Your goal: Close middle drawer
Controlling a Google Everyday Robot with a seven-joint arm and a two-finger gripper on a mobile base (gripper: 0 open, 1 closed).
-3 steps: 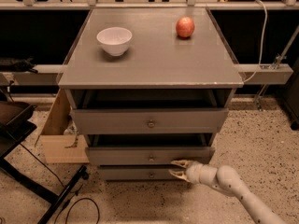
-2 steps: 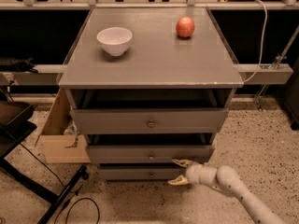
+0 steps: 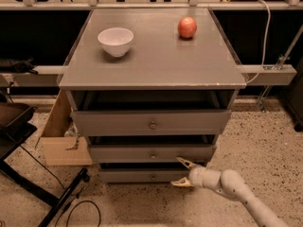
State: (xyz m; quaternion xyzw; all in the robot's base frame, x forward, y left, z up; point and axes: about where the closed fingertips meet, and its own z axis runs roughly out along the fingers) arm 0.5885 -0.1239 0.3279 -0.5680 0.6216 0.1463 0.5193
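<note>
A grey cabinet [image 3: 151, 72] has three drawers. The middle drawer [image 3: 152, 152] has a flat grey front with a small round dark knob [image 3: 153, 155] and stands slightly pulled out, with a dark gap above it. My gripper [image 3: 182, 172] is low at the right, in front of the right part of the middle drawer's front and just below its lower edge. Its two pale fingers are spread apart, one pointing up at the drawer front [image 3: 184, 162] and one lower [image 3: 180, 182]. It holds nothing.
The top drawer [image 3: 151, 122] also stands pulled out. The bottom drawer [image 3: 147, 176] sits lowest. A white bowl [image 3: 115, 41] and a red apple [image 3: 187, 27] rest on the cabinet top. A cardboard box [image 3: 59, 136] stands on the left, with cables and a dark stand on the floor.
The gripper's fingers have closed slightly. The gripper stayed at about the same spot near the middle drawer's right lower edge. The middle drawer has moved slightly inward.
</note>
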